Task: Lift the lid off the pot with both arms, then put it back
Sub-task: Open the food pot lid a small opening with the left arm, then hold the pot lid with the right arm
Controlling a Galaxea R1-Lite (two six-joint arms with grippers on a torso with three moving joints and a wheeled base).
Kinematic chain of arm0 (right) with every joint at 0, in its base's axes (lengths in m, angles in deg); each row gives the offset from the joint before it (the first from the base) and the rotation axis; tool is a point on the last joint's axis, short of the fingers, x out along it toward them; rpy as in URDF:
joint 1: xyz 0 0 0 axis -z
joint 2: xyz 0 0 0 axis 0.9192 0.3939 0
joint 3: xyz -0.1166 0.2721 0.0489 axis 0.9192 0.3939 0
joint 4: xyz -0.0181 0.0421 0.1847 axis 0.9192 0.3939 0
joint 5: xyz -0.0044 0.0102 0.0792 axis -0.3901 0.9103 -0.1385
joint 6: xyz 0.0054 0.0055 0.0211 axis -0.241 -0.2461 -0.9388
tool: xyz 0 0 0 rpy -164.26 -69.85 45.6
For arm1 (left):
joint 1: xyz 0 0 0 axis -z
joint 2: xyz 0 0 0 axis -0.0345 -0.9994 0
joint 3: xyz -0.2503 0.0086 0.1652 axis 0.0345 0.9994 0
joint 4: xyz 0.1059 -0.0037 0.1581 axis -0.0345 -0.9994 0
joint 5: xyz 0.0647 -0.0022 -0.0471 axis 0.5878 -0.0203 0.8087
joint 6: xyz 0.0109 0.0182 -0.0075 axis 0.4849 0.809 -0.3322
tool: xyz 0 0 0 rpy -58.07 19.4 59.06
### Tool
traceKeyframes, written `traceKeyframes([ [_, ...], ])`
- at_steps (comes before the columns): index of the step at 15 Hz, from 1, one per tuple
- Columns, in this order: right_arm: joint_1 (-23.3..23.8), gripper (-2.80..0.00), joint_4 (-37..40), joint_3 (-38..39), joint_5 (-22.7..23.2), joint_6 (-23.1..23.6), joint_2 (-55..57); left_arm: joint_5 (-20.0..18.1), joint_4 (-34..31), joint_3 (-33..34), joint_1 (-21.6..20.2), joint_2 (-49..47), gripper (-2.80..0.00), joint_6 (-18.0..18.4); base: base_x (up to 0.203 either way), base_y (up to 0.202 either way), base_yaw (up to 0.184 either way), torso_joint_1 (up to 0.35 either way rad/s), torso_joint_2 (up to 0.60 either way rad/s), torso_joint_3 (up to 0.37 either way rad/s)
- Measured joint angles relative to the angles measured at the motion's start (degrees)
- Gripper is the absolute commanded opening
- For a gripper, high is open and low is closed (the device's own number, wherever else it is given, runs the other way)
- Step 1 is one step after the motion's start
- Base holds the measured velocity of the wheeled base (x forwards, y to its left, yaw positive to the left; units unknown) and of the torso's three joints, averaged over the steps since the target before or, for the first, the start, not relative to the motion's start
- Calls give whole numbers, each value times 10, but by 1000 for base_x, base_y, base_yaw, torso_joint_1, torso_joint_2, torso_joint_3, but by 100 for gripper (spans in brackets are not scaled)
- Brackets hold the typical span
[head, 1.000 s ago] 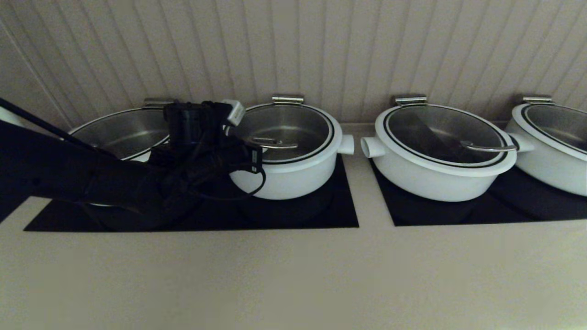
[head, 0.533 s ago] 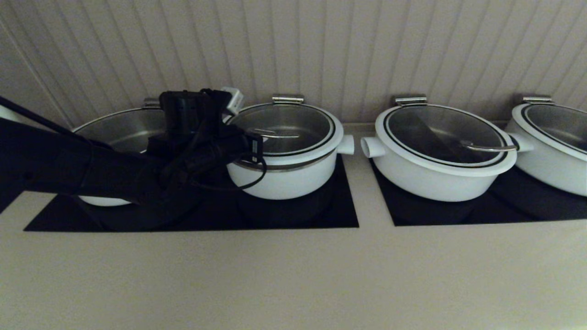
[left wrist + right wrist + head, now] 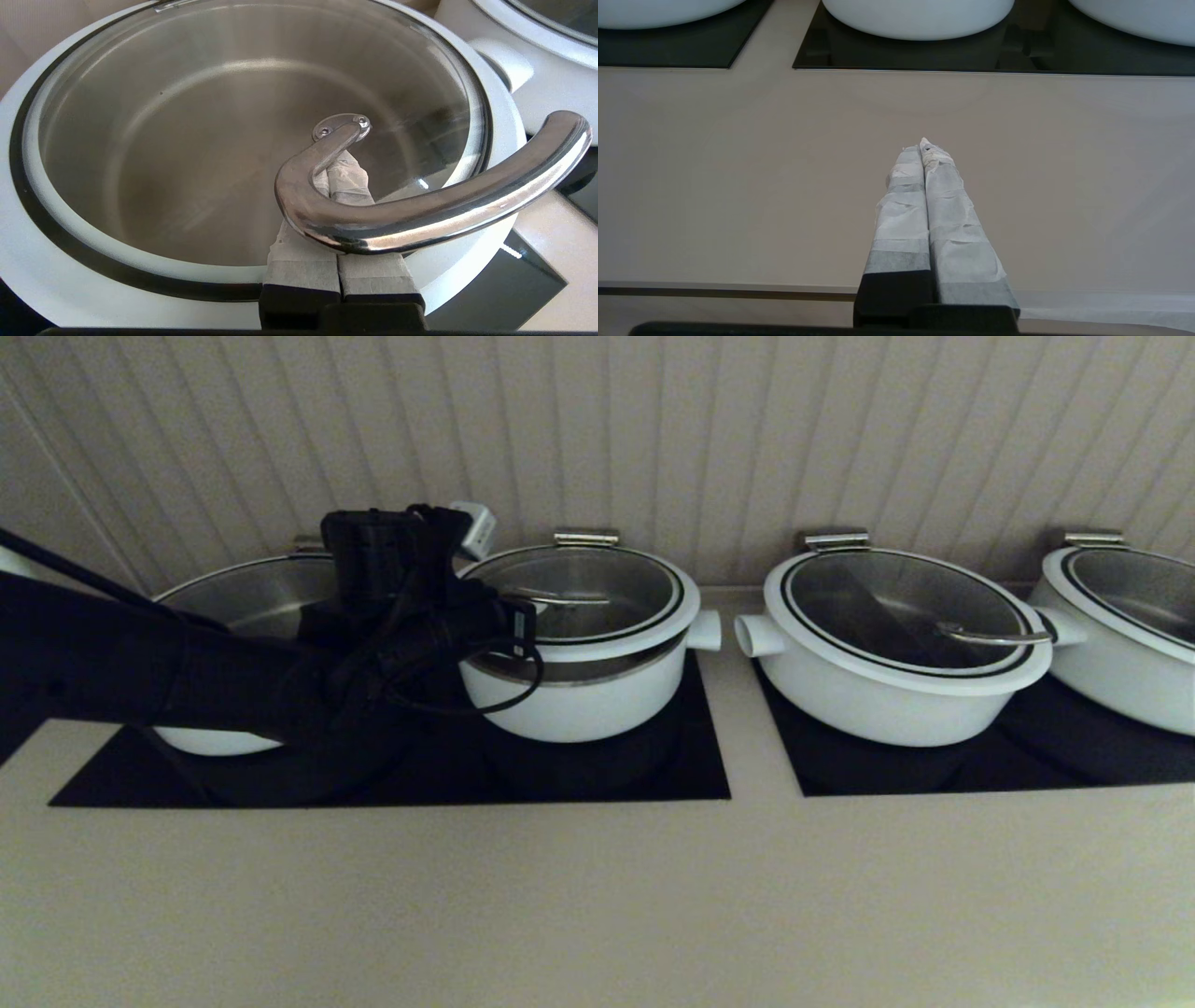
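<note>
The lid [image 3: 597,602] is being held tilted above the pot [image 3: 583,695], its near edge raised clear of the rim, by the left tool [image 3: 343,175], whose fingers are pressed together beneath the steel handle [image 3: 420,205]. The right tool [image 3: 927,151] is being kept closed above the table [image 3: 738,177].

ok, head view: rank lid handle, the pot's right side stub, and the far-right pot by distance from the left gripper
1. Lid handle: at the left gripper, under the bar.
2. Right side stub of the pot: just right of the lid.
3. Far-right pot: frame's right edge.
</note>
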Motion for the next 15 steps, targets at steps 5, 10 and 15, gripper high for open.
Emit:
traceKeyframes([
  [5,0,-280,0,0,0,0,0,0,0,-3,0,0,-280,3,0,0,0,0,0,0],
  [10,0,-280,0,0,0,0,0,0,2,-18,0,0,-280,2,0,0,0,0,0,0],
  [15,0,-280,0,0,0,0,0,-1,0,-39,0,-2,-280,3,0,0,0,0,0,0],
])
